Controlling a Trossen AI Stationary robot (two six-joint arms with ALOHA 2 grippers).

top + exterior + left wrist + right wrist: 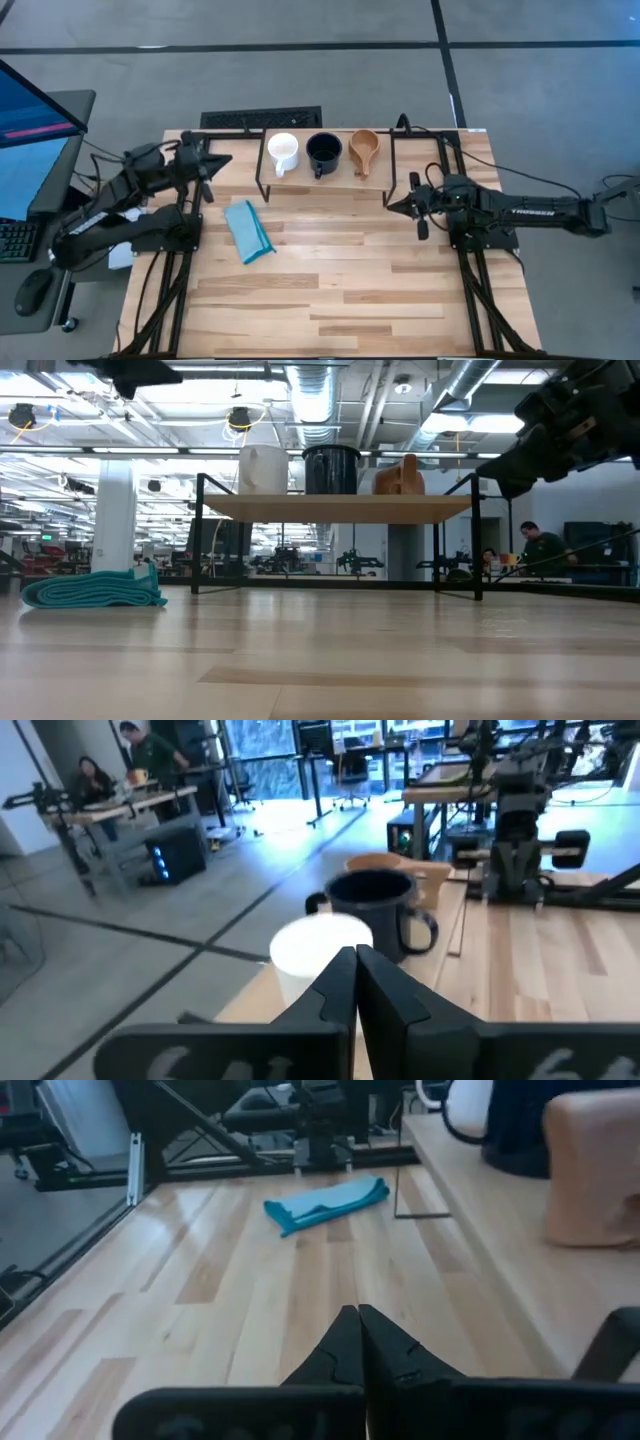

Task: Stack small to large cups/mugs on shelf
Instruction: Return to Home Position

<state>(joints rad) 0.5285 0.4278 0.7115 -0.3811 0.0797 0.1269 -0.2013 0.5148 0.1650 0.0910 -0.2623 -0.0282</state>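
The shelf (340, 508) has a pale, matt wooden plank on thin black metal legs (200, 530). The tabletop (340, 270) is smooth light wood in jointed strips with a soft sheen. The white mug (284, 152) and the dark mug (324, 152) look smooth and glossy; the tan cup (364, 150) is matt wood. The blue cloth (248, 230) is soft folded fabric

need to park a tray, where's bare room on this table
Free: the wooden tabletop between the blue folded cloth, the right gripper and the near edge. Crowded: the low plank shelf, holding the white mug, dark mug and tan wooden cup.
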